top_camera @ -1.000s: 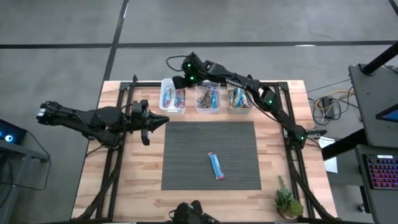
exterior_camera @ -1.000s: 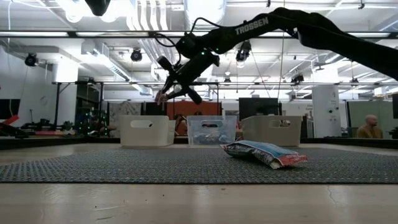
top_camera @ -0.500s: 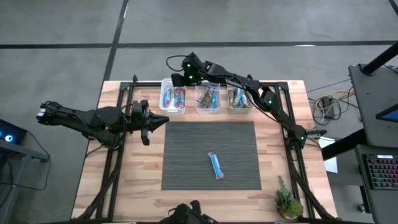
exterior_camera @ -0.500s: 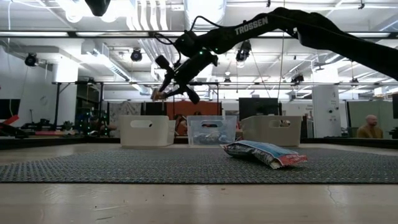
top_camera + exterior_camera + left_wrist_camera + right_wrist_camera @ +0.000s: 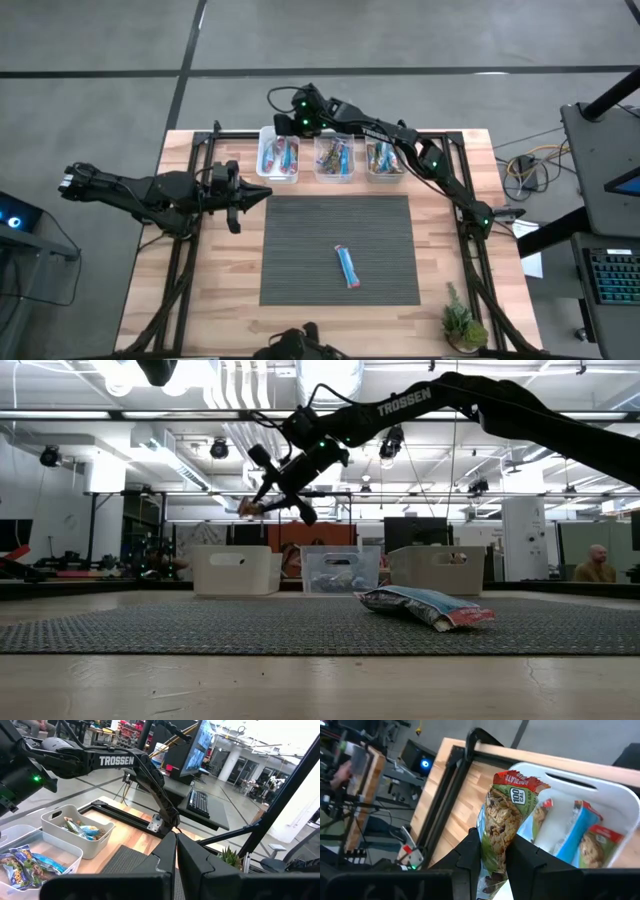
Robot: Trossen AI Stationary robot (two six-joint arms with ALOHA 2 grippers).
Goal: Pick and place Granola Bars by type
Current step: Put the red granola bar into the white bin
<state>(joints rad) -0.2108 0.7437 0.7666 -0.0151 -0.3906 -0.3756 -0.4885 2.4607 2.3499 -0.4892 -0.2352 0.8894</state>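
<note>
My right gripper point(image 5: 284, 128) point(image 5: 262, 504) hangs above the far side of the left white bin point(image 5: 279, 158), shut on a granola bar point(image 5: 503, 815) with a red end, oat print and a green lower part. More bars lie in that bin point(image 5: 615, 805), in the clear middle bin point(image 5: 333, 158) and in the right bin point(image 5: 384, 158). One blue-and-red bar point(image 5: 347, 265) point(image 5: 425, 607) lies flat on the dark mat. My left gripper point(image 5: 262, 193) point(image 5: 176, 845) is shut, holds nothing, and hovers level at the mat's far left corner. My right gripper pinches the bar between its two fingers point(image 5: 472, 851) at the bar's green lower half point(image 5: 492, 855). The fingers slant down from the far right and lie along the bar. Its red end point(image 5: 516, 781) sticks out past the fingertips, lifted clear above the bin.
The dark ribbed mat point(image 5: 338, 250) covers the table's middle. A small potted plant point(image 5: 462, 325) stands at the near right corner. Black frame rails point(image 5: 200, 160) run along both table sides. Desks and screens stand in the room beyond.
My right gripper has rolled and tipped up a little while staying above the left bin. The held bar's free end has risen slightly with it. My left arm has kept still.
</note>
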